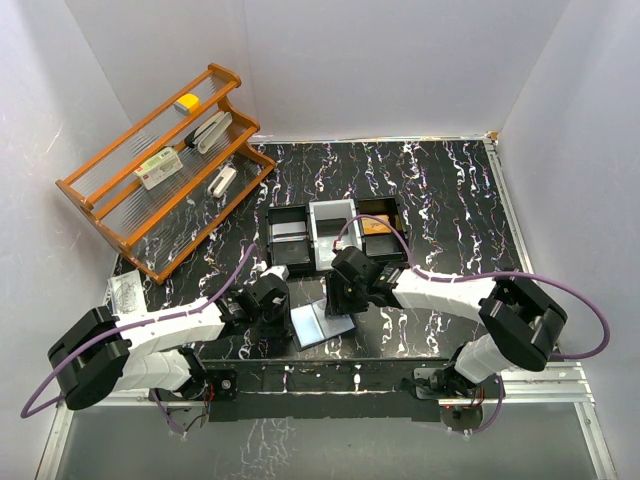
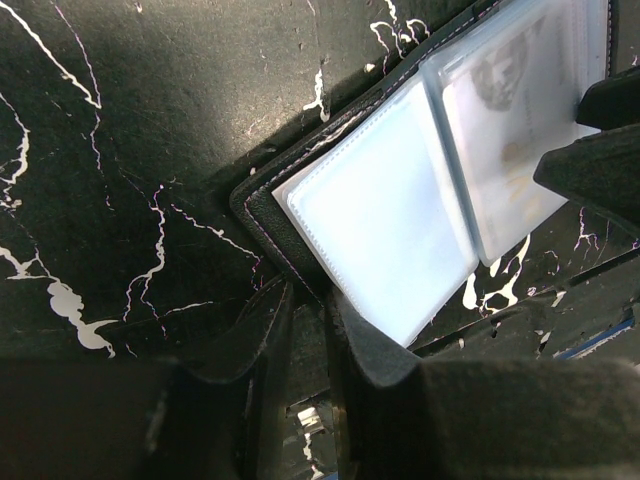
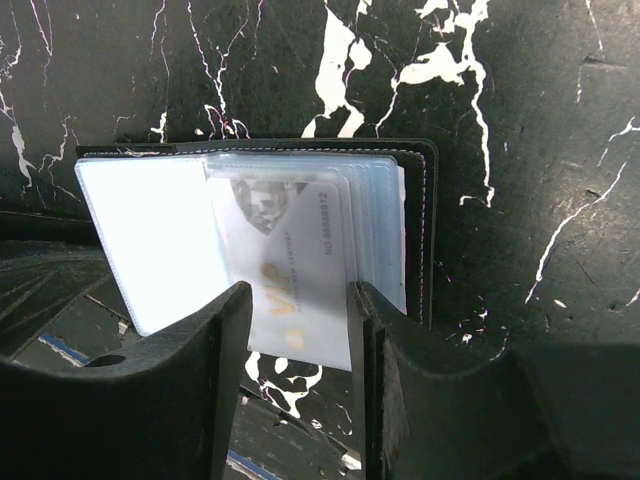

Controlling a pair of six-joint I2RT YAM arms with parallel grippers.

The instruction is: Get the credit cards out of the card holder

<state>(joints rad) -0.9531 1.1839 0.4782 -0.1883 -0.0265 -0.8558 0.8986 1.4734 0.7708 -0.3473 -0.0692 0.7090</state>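
The card holder [image 1: 321,323] lies open on the black marbled table between the two arms, its light blue-grey pockets up. My left gripper [image 1: 283,306] is at the holder's left edge. In the left wrist view its fingers [image 2: 310,300] stand close together on the black cover [image 2: 262,205]. My right gripper [image 1: 339,297] hovers over the right page. In the right wrist view it [image 3: 300,300] is open, and a pale card marked VIP [image 3: 290,270] lies inside a clear pocket below the gap. The holder [image 3: 150,240] fills that view's middle.
A black three-compartment tray [image 1: 292,215] stands just behind the holder, with items in its compartments. A wooden rack [image 1: 100,205] with small objects sits at the back left. A clear packet [image 1: 128,290] lies by the left wall. White walls close in the sides.
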